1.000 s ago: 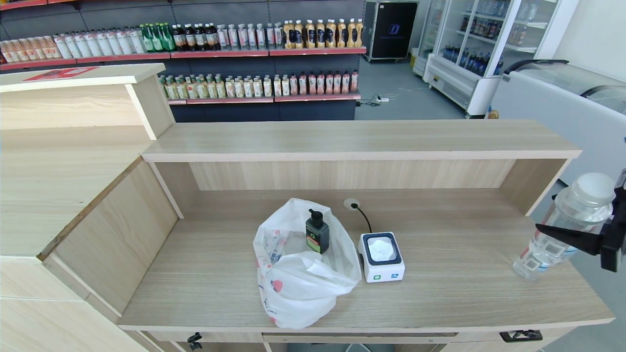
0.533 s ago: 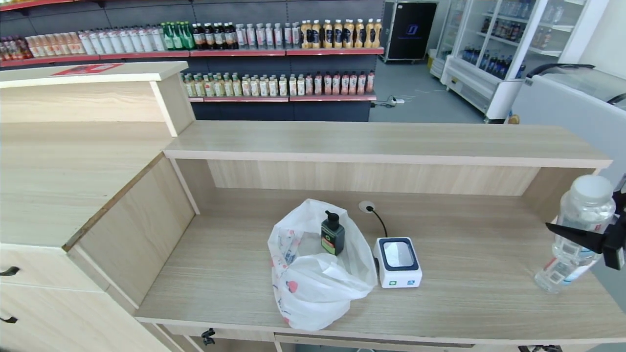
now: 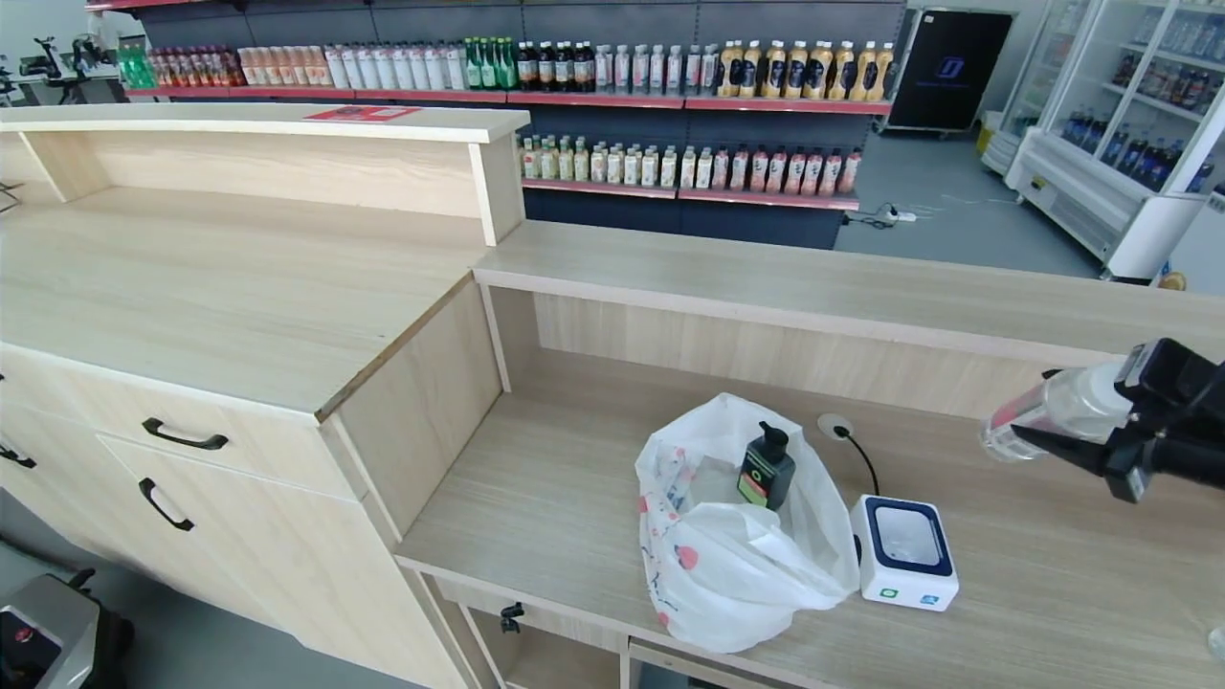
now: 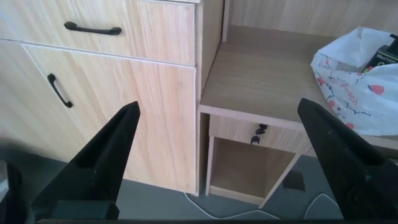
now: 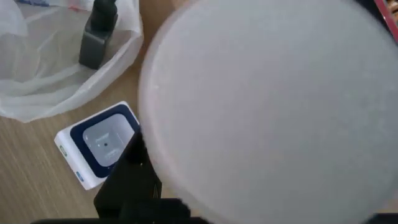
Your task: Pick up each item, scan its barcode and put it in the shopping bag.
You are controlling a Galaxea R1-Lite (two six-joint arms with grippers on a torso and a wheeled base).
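My right gripper (image 3: 1072, 433) is shut on a clear water bottle (image 3: 1057, 407), held nearly level above the counter, up and to the right of the white barcode scanner (image 3: 904, 553). Its white cap (image 5: 273, 106) looms close in the right wrist view, with the scanner (image 5: 99, 146) below it. The white shopping bag (image 3: 737, 555) lies open left of the scanner, a dark pump bottle (image 3: 766, 469) standing inside it. My left gripper (image 4: 217, 158) hangs open and empty above counter height, in front of the drawers, the bag (image 4: 354, 81) off to one side.
The wooden counter (image 3: 574, 498) has a raised ledge (image 3: 813, 282) behind it and a taller cabinet (image 3: 220, 287) with black drawer handles (image 3: 184, 440) on the left. The scanner's black cable (image 3: 861, 459) runs to a hole in the counter. Drink shelves stand far behind.
The head camera has swung left. My right gripper has tipped the water bottle from upright to nearly level, lowered it slightly and brought it closer to the scanner.
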